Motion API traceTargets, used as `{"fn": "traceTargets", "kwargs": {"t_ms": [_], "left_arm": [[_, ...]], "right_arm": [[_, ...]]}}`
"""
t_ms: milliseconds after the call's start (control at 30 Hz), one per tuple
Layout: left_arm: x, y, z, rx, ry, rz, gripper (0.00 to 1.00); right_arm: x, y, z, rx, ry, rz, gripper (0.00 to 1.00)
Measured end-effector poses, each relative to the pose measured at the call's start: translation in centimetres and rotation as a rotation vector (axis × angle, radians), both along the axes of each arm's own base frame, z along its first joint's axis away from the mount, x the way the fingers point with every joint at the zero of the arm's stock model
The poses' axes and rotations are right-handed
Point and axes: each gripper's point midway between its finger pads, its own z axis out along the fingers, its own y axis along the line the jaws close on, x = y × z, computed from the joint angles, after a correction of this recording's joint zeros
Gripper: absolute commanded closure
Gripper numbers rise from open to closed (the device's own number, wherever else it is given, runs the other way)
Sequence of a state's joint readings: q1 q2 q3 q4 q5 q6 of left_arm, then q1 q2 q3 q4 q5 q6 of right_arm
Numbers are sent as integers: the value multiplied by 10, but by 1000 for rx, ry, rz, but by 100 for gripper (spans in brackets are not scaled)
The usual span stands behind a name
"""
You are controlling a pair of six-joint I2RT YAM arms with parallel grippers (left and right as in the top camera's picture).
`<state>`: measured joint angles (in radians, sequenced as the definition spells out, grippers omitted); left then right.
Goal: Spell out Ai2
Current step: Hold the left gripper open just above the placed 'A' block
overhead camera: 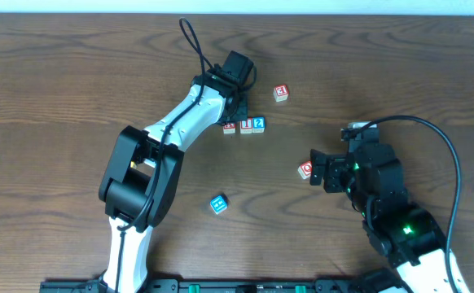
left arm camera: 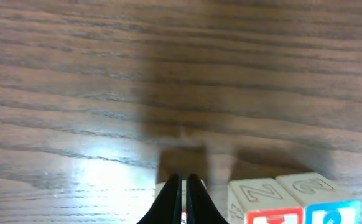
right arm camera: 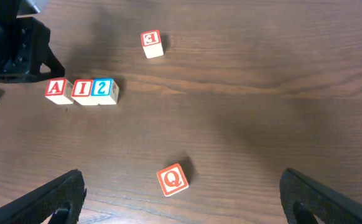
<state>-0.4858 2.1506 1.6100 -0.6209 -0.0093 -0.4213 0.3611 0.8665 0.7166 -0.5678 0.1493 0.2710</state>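
Observation:
Three letter blocks stand in a row on the table: a red A, a red I and a blue 2. The I and the 2 touch, and the A stands a small gap to their left. In the overhead view the row is the A, I and 2. My left gripper is shut and empty, with its tips just over the A block, beside the I and 2. My right gripper is wide open and empty, facing a red Q block.
A red-lettered block lies behind and to the right of the row. A blue block lies near the front, beside the left arm. The Q block sits just left of my right gripper. The table is dark wood.

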Motion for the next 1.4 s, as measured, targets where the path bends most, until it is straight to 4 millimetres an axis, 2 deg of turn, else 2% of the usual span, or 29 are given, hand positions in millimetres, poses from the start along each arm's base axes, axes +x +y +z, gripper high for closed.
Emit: {"fn": "traceTargets", "kwargs": {"t_ms": [233, 367, 867, 1400], "left_arm": [[10, 23, 1, 68, -30, 49, 94], [4, 29, -1, 88, -6, 61, 94], [-10, 22, -5, 32, 69, 81, 94], [-14, 15, -6, -7, 91, 77, 94]], "right_arm": [[0, 0, 0, 0, 0, 0, 1], [0, 0, 0, 0, 0, 0, 1], [0, 0, 0, 0, 0, 0, 1], [0, 0, 0, 0, 0, 0, 1]]}}
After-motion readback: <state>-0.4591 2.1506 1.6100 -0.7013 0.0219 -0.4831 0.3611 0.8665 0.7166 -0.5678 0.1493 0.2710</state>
